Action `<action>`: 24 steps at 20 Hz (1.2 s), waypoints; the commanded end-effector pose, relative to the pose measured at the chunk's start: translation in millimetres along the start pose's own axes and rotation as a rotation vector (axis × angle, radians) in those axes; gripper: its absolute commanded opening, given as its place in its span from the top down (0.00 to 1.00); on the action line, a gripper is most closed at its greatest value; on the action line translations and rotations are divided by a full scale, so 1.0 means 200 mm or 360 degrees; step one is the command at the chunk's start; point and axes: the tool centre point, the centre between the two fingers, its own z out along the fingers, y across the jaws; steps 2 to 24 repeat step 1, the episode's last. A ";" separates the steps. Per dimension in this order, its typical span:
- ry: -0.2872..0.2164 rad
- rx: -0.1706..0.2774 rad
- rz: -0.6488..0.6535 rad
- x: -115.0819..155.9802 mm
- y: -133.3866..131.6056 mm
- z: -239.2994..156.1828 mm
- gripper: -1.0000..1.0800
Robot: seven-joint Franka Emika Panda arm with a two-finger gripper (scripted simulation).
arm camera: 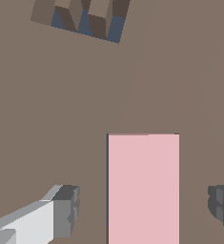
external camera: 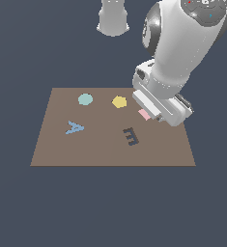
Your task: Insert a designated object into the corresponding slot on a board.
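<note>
The brown board [external camera: 113, 144] lies flat under me, its E-shaped slot [external camera: 131, 136] open and nothing in it. The pink block [arm camera: 143, 188] sits in its own slot in the board, apart from that one, between my spread fingers [arm camera: 66, 209]; my claw [arm camera: 144, 209] stands wide, gripping nothing. To do this well, I judge I should centre on the block, descend squarely, then close evenly.

Brown board [external camera: 110, 149]; pink block [arm camera: 143, 188], teal disc [external camera: 85, 99], yellow pentagon [external camera: 119, 102], blue A [external camera: 74, 128], dark E slot [external camera: 131, 136]; white arm [external camera: 182, 43].
</note>
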 end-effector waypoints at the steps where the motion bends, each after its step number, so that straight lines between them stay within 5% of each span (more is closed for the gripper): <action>1: 0.0000 0.0000 0.0000 0.00 0.00 0.00 0.04; 24: 0.0000 0.0000 0.0000 0.00 0.00 0.00 0.04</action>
